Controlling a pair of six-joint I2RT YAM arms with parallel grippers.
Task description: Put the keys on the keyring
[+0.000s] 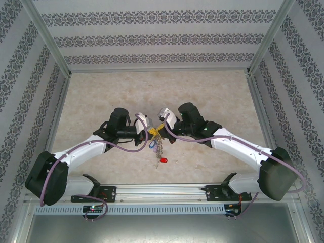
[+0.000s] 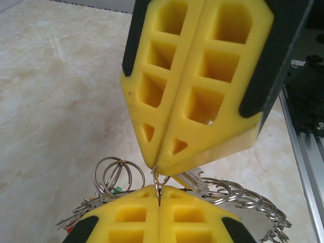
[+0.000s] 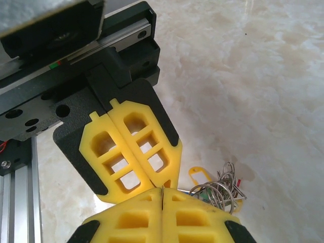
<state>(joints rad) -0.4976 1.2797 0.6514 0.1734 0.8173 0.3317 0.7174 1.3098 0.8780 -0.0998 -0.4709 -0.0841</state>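
Note:
My two grippers meet tip to tip above the middle of the table. The left gripper [image 1: 150,130] [image 2: 159,195] is shut on a thin metal ring [image 2: 156,179]. From the opposite side the right gripper [image 1: 162,125] [image 3: 162,192] is shut on the same thin ring. Below them hangs the keyring [image 1: 158,144], a bunch of small split rings [image 2: 228,191] and keys. A red tag [image 1: 163,160] dangles at its bottom, and a yellow tag [image 3: 199,175] shows beside the rings [image 3: 223,190]. A silver key blade [image 2: 200,181] lies just under the right gripper's fingers [image 2: 192,96].
The marble-patterned tabletop [image 1: 101,96] stretches around the arms. An aluminium rail [image 1: 162,191] runs along the near edge. Patterned walls [image 1: 162,38] and metal frame posts [image 1: 48,35] close off the back and sides.

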